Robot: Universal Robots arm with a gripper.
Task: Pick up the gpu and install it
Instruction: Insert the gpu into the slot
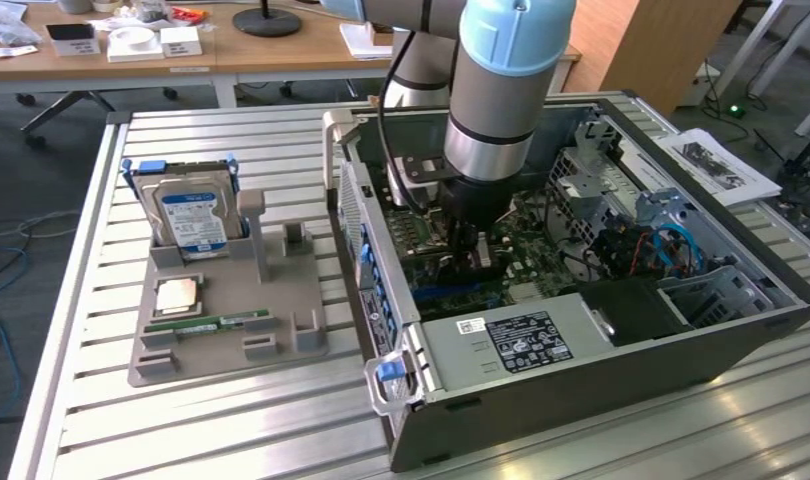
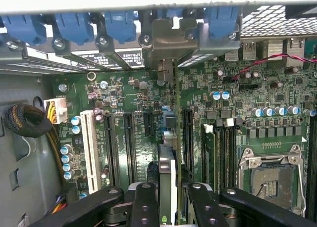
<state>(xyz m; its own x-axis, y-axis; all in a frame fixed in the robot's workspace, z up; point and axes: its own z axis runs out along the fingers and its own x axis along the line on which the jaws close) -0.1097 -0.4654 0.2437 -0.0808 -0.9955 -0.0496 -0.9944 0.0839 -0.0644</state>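
GPU [image 2: 167, 180], a thin, stiff, light but fragile card, stands on edge over the motherboard [image 2: 133, 96] slots inside the case [image 1: 725, 345], clamped between the gripper [image 2: 167, 207] fingers [image 2: 144, 200] along its top edge, the safest hold, I judge.

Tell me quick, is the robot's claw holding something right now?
Gripper: shut on the gpu, a thin flat dark circuit card with a silvery metal edge, standing on edge over the green motherboard inside the open computer case.
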